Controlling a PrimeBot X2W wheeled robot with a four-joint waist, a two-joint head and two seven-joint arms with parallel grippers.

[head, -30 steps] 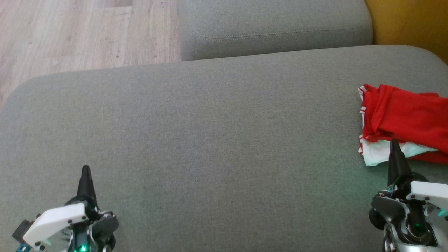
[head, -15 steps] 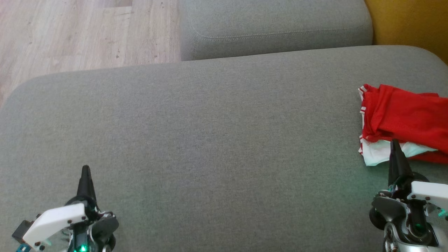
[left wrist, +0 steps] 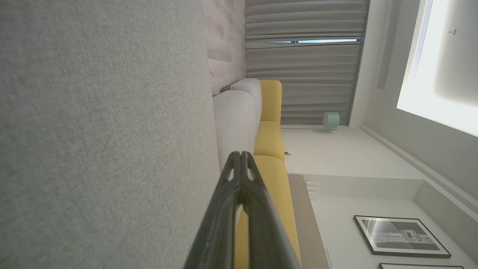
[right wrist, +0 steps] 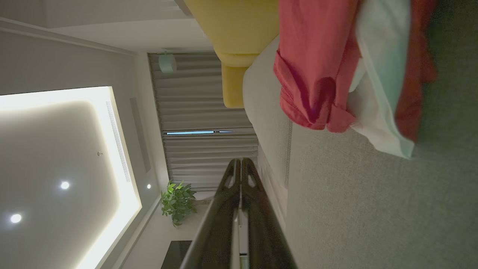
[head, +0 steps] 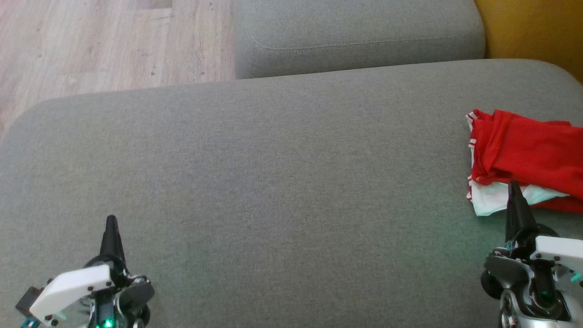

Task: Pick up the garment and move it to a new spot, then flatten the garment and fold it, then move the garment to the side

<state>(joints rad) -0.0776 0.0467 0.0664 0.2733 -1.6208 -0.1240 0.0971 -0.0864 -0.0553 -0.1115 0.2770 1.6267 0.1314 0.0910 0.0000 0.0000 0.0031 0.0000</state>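
The garment, red with white trim and a white layer showing below, lies folded at the far right of the grey cushion. It also fills the upper right of the right wrist view as a red and white bundle. My right gripper is shut, its tip just in front of the garment's white edge and holding nothing. At the lower left my left gripper stands shut over bare cushion, far from the garment. Both wrist views show the fingers pressed together.
A second grey cushion lies behind the big one. Wooden floor shows at the upper left. A yellow seat stands at the upper right. The cushion's wide middle is bare fabric.
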